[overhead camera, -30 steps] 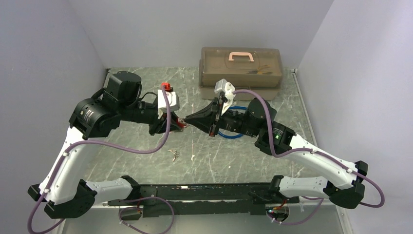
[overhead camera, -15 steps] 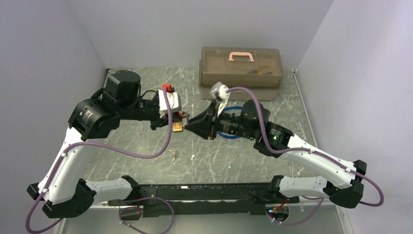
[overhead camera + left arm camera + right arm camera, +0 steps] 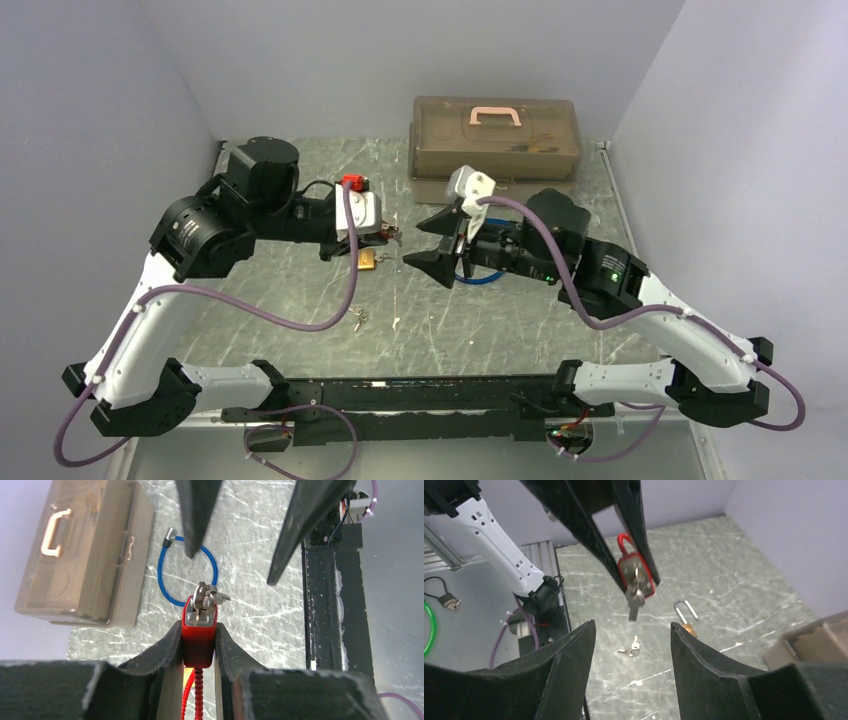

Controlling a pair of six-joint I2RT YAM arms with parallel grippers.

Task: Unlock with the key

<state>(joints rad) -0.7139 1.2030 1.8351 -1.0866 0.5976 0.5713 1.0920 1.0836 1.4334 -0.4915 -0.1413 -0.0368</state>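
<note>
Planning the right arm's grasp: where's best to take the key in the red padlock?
Probably the key's flat head, poking out of the padlock's free end toward the open right gripper. Come in head-on along the key, fingers on its flat faces; the left gripper clamps the body behind.

Right gripper (image 3: pixel 411 242) — open now, off the key (image 3: pixel 634 603)

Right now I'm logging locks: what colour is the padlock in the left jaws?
Red padlock; left wrist view shows it best.
</note>
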